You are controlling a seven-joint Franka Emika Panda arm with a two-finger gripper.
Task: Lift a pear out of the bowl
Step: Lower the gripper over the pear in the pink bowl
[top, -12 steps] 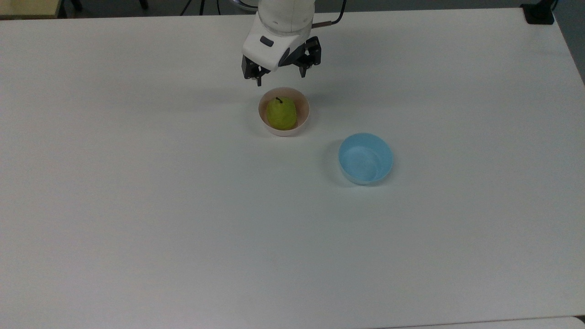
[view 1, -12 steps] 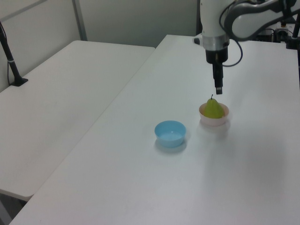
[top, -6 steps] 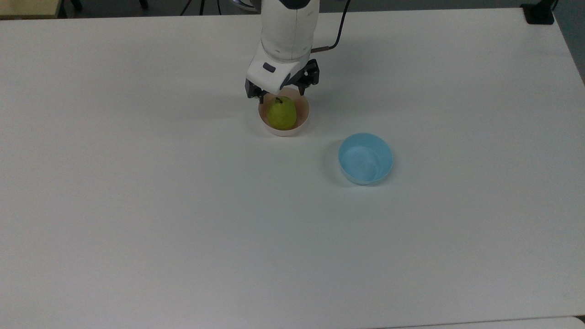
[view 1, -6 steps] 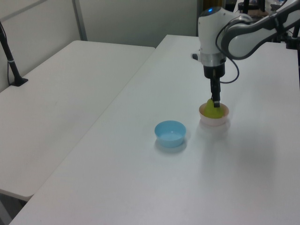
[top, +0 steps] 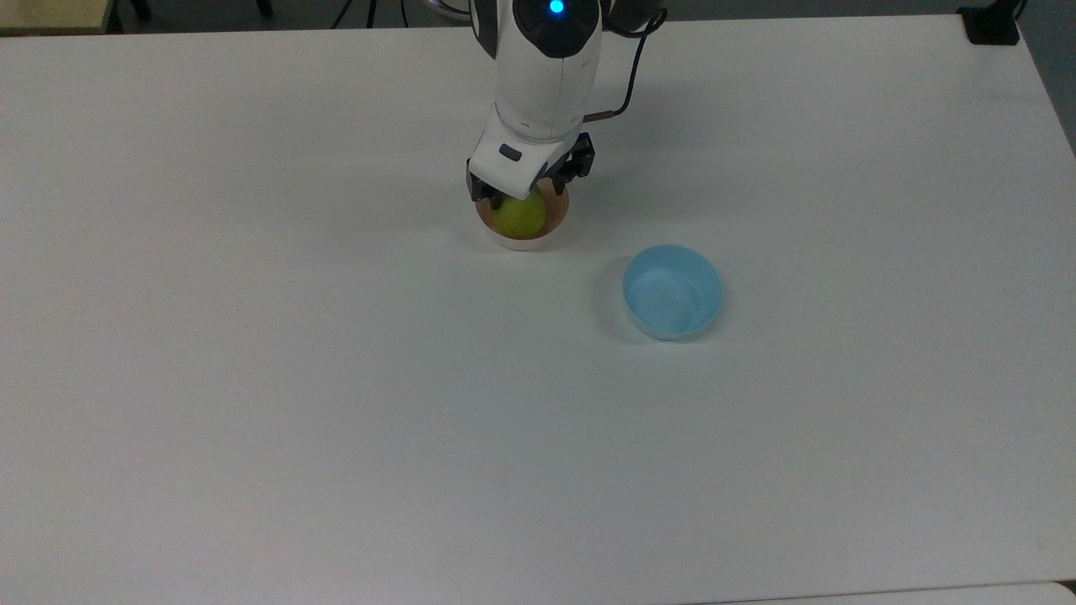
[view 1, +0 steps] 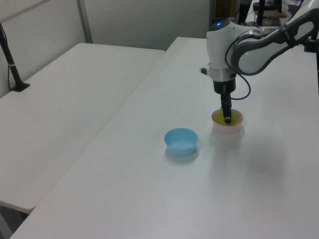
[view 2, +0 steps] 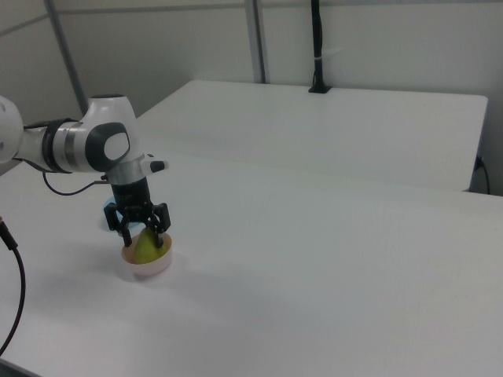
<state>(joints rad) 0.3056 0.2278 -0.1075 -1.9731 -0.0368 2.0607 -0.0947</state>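
I have the end effector (view 2: 142,232) down inside the pink bowl (view 2: 147,266), its two fingers spread and straddling the pear (view 2: 147,248), one on each side in the right view; I cannot tell whether they touch it. The pear (top: 519,217) sits in the bowl (top: 523,241), its top hidden under the end effector (top: 528,188) in the top view. In the left view the end effector (view 1: 227,118) reaches into the bowl (view 1: 228,128) from straight above. The light blue bowl (top: 672,291) stands apart on the white table (top: 336,403), toward the top view's lower right of the pink one.
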